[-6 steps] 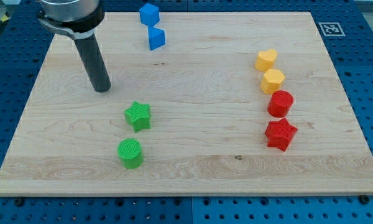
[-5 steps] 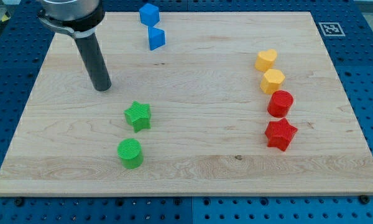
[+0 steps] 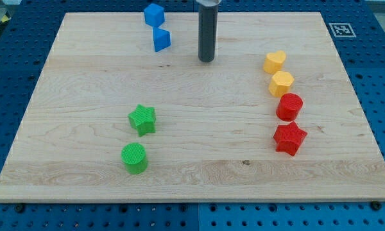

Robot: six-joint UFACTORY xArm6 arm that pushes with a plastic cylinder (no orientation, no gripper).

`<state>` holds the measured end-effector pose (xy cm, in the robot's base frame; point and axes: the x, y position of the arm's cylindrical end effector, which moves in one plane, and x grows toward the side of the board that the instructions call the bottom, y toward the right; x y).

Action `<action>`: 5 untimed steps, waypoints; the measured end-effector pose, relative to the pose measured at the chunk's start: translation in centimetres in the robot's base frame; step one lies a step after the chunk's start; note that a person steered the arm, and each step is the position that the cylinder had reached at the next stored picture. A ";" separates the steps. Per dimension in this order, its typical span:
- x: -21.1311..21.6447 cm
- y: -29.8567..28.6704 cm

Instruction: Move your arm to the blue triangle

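The blue triangle (image 3: 161,40) lies near the board's top edge, left of centre. A blue cube (image 3: 154,14) sits just above it, touching it. My tip (image 3: 206,59) rests on the board to the right of the blue triangle, slightly lower in the view, with a clear gap between them. The rod rises straight up and leaves the view at the top.
A green star (image 3: 142,119) and a green cylinder (image 3: 135,158) lie at the lower left. At the right stand a yellow heart (image 3: 274,61), a yellow hexagon (image 3: 282,83), a red cylinder (image 3: 289,106) and a red star (image 3: 289,138). The wooden board (image 3: 199,173) has a marker tag (image 3: 341,29) at its top right.
My tip has moved from the board's upper left to the right and up, passing below the blue triangle to its right side. No block has moved.
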<state>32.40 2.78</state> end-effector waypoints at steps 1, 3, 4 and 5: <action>-3.7 0.0; -6.5 -4.9; -6.5 -8.8; -6.5 -9.2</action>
